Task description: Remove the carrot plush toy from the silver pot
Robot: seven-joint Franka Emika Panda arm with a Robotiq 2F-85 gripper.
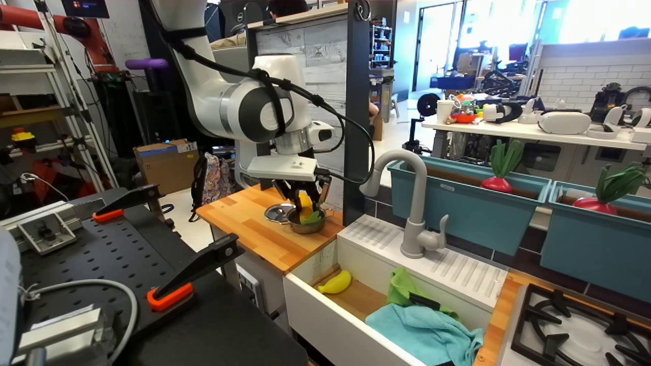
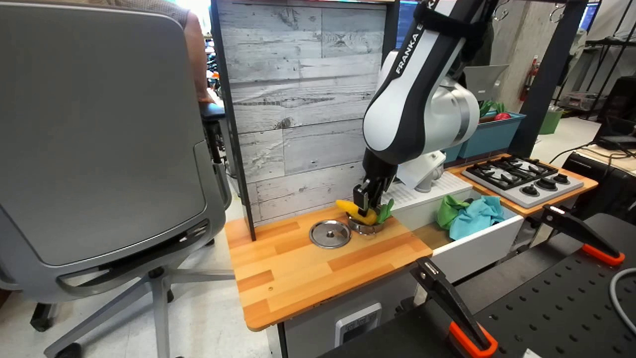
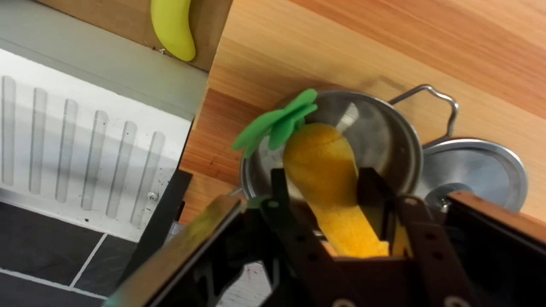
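Note:
The carrot plush toy (image 3: 320,147) is yellow-orange with green leaves. It lies tilted at the silver pot (image 3: 390,132), its thick end low over the pot's inside and its thin end raised above the rim. The leaves hang over the rim. My gripper (image 3: 322,175) points down into the pot with a finger on each side of the thick part, both fingertips against it. The carrot also shows between the fingers in both exterior views (image 1: 305,203) (image 2: 348,206), with the pot (image 1: 305,227) (image 2: 366,229) on the wooden counter (image 1: 264,239).
The metal lid (image 2: 323,237) lies beside the pot. A yellow banana-like object (image 1: 337,282) and teal (image 1: 427,328) and green (image 1: 402,285) cloths are in the white sink (image 1: 346,333). A faucet (image 1: 417,203) and a wood-look wall (image 2: 308,114) stand close by.

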